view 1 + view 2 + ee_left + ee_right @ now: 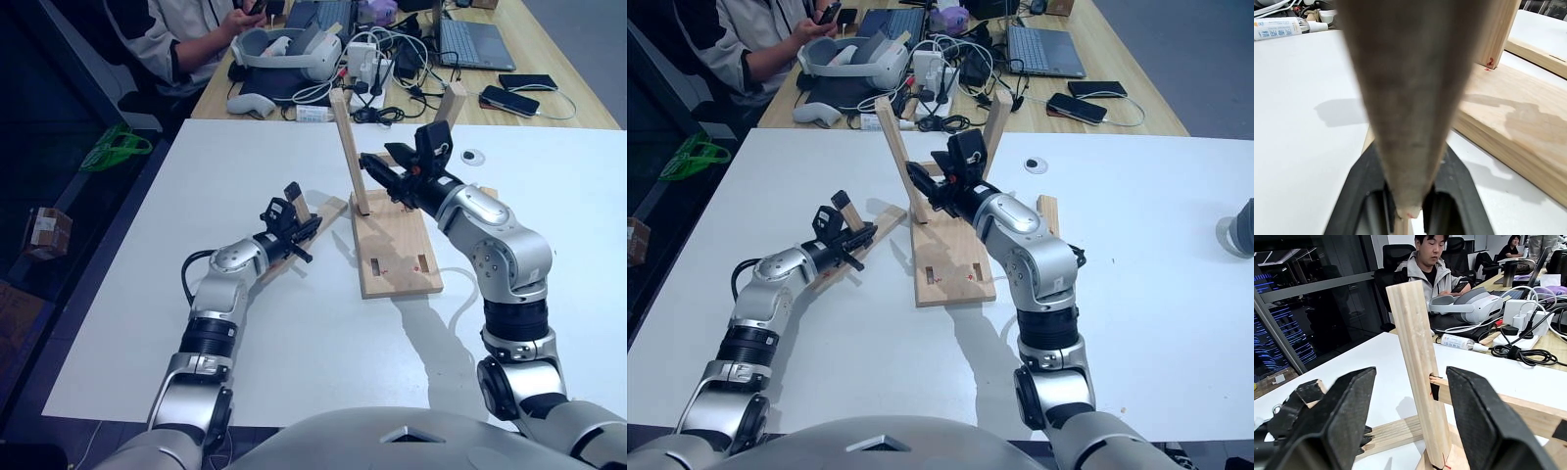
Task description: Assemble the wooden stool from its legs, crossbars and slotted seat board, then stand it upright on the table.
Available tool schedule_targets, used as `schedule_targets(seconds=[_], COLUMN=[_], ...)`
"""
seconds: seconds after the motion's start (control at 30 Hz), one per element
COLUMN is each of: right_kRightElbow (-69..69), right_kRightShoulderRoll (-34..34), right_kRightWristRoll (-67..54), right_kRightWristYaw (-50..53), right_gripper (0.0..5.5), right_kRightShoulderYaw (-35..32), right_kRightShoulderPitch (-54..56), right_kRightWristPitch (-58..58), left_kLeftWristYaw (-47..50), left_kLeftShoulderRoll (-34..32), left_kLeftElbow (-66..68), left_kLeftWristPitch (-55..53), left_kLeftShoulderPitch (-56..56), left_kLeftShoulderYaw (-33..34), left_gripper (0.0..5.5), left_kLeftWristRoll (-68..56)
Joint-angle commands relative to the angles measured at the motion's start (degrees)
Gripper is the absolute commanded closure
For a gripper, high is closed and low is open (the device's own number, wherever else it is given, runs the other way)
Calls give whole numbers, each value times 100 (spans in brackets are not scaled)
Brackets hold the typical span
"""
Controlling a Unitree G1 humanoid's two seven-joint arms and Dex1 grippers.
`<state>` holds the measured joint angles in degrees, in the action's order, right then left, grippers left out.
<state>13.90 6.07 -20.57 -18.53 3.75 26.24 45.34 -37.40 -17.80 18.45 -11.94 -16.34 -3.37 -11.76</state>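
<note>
Beside the seat board [397, 257] on the table [294, 362], the left fingers [1364, 191] clamp a short wooden piece, tilted upward; the right fingers [1339, 421] are apart, just by the upright leg [349, 147]

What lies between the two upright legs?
A crossbar, slotted into the left leg; the open right gripper is by it. Right wrist view shows this.

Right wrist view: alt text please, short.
The right claw, open, flanks a standing wooden leg with a crossbar slotted into its side. The left claw grips another wooden piece low on the white table; a cluttered desk lies behind.
</note>
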Motion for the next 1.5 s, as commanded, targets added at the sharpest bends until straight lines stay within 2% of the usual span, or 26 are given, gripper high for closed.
schedule_targets(seconds=[0.03,0.47,1.17,1.37,1.5], right_kRightElbow=[147,466,592,595,583], right_kRightShoulderRoll=[114,242,269,298,310], right_kRightWristRoll=[-79,-234,-345,-339,-341], right_kRightWristYaw=[-30,-40,-47,-51,-48], right_gripper=[280,280,280,280,280], right_kRightShoulderYaw=[-4,6,5,-6,-7], right_kRightShoulderPitch=[104,36,35,32,30], right_kRightWristPitch=[193,555,757,781,777], left_kLeftWristYaw=[15,-117,-27,-324,-451], left_kLeftShoulderRoll=[1,-152,-419,-533,-440], left_kLeftElbow=[223,274,1571,1433,940], left_kLeftWristPitch=[207,498,1930,1617,748], left_kLeftShoulderPitch=[-225,-59,-358,-41,256], left_kLeftShoulderYaw=[-5,11,-219,-319,-265], left_gripper=[509,509,509,509,509], left_kLeftWristRoll=[138,326,1119,1095,741])
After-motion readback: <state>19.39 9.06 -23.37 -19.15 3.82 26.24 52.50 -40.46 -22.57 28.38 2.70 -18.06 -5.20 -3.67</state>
